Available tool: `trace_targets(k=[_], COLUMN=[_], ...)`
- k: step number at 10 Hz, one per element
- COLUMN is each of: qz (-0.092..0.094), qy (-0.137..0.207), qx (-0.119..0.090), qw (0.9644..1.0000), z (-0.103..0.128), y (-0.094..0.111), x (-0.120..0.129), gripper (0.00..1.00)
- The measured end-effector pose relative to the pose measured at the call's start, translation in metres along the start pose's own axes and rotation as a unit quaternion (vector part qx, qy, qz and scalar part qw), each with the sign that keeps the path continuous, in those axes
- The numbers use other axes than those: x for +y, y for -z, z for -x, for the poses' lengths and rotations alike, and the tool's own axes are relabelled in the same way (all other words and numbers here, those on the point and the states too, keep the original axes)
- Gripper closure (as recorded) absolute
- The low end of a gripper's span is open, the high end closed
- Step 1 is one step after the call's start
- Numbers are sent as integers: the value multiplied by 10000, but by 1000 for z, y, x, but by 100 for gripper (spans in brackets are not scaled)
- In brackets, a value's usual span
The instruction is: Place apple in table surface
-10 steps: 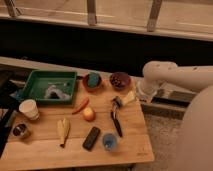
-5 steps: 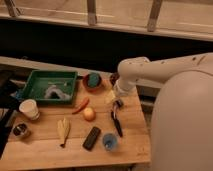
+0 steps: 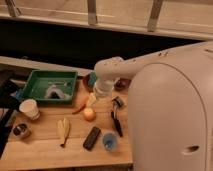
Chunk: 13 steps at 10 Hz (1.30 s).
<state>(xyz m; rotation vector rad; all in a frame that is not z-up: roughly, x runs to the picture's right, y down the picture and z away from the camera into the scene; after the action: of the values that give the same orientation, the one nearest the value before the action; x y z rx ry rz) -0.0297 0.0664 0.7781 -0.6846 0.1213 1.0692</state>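
The apple (image 3: 89, 114), small, round and yellow-orange, lies on the light-brown wooden table surface (image 3: 45, 150) near its middle. My gripper (image 3: 93, 99) hangs at the end of the white arm (image 3: 145, 62), which reaches in from the right. The gripper is above and slightly behind the apple. I cannot tell whether it touches the apple.
A green tray (image 3: 50, 86) stands at the back left and a white cup (image 3: 30, 108) in front of it. A red-orange pepper-like item (image 3: 80, 107), a pale banana shape (image 3: 62, 130), a black block (image 3: 91, 138), a blue cup (image 3: 110, 142) and a black brush (image 3: 116, 119) surround the apple. The robot's body (image 3: 172, 125) fills the right.
The arm has swung left from the table's right side across the back. The gripper is now over the spot just behind the apple. The objects on the table have not moved.
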Motion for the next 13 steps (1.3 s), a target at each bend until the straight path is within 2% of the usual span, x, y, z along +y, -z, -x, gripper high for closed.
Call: trace_targets(k=[5,8,9,12,13], qz=[28,158,217,485,647], qy=[9,97,78,39,84], qx=[-6,92,133,81,25], qw=[10000,9998,9996,9988,9979], z=[1,13,15,16,18], y=[-1,-27,-37,-51,-60], x=[1,14,15,14,18], gripper=[20,20,20,20,20])
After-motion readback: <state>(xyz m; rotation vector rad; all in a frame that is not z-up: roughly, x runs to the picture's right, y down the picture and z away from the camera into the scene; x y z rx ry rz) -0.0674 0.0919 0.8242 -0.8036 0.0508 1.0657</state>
